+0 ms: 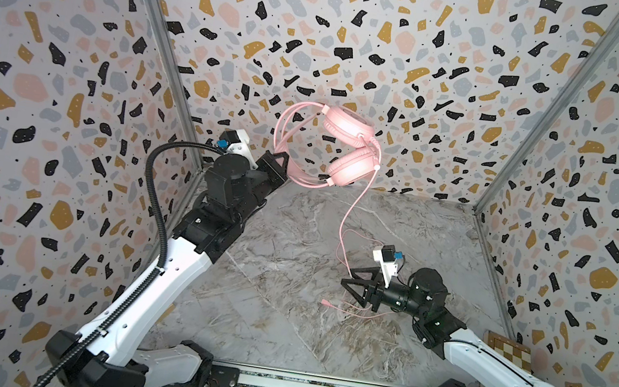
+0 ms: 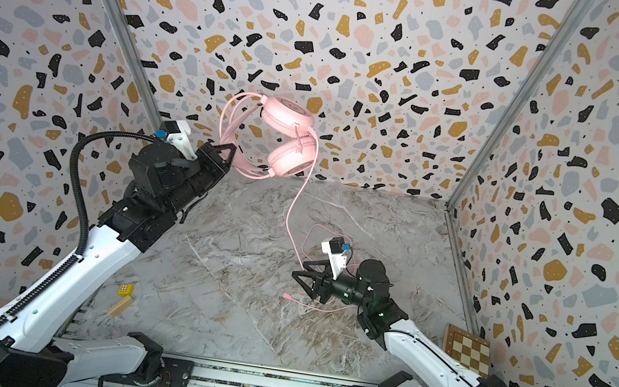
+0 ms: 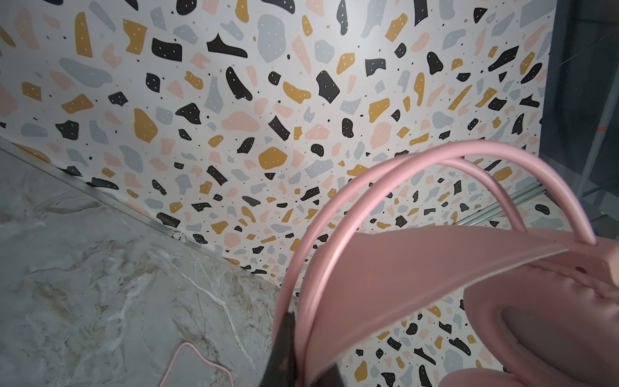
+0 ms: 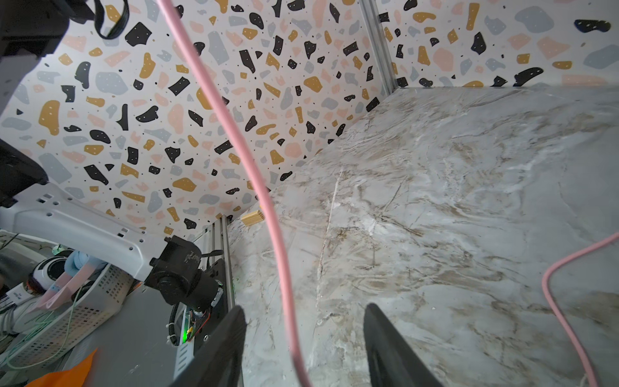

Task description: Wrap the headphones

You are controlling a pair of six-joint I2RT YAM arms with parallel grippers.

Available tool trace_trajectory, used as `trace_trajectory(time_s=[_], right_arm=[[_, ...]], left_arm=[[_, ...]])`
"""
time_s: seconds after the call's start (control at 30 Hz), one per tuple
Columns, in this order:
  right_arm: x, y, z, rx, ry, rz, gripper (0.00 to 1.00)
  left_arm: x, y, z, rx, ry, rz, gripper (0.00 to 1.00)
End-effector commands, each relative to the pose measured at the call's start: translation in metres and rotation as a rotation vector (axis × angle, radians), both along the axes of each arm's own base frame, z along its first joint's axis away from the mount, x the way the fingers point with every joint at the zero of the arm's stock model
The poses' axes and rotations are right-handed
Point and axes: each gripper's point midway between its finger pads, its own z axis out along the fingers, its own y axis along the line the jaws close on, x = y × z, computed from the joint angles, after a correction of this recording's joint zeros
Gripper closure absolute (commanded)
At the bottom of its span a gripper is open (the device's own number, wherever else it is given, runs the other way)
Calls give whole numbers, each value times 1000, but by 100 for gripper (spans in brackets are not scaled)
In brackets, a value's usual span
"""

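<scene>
Top views first: the left claw (image 1: 280, 161) is clamped shut on the headband (image 1: 282, 131) of the headphones (image 1: 349, 142). It's holding them up in the air near the back wall (image 1: 324, 37), well clear of the tabletop (image 1: 278, 324). The cable (image 1: 345, 225) drops from the lower earcup (image 1: 349, 167) and ends in loose loops on the marble, with the plug (image 1: 324, 301) lying flat near the right claw (image 1: 348, 276). Both top views agree on that.

Left wrist cam: the headband (image 3: 335, 207) wires and strap run right into the closed left claw (image 3: 306, 365). Looks like a solid pinch to me.

Right wrist cam: the right claw (image 4: 304, 311) jaws stand clearly apart. The cable (image 4: 234, 134) passes through the gap without being pinched, so it's got hold of nothing.

My read: the lift is done, but the actual wrapping hasn't really started, since I can't spot a single turn of cable around the headset. Left to do: catch the cable, wind it round, sort out the plug end
</scene>
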Motion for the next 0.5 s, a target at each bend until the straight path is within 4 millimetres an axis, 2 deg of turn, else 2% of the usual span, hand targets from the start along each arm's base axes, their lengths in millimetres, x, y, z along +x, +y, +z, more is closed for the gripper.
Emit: trace_trajectory(time_s=[0.0,0.27,0.37,0.47], right_arm=[[12,-4,21,38,-67,15,42],[27,-8,19,20,-77,11,46],[30,-11,19,29,-72,21,49],[30,-12,21,50,-70,20,56]], left_arm=[[-15,-7,49,-121,-144,-89,100],[-22,-32,38,-177,-108,-266,100],[-22,-32,33,-148,-99,-270,100],[-21,-33,30,-158,-98,-276,100]])
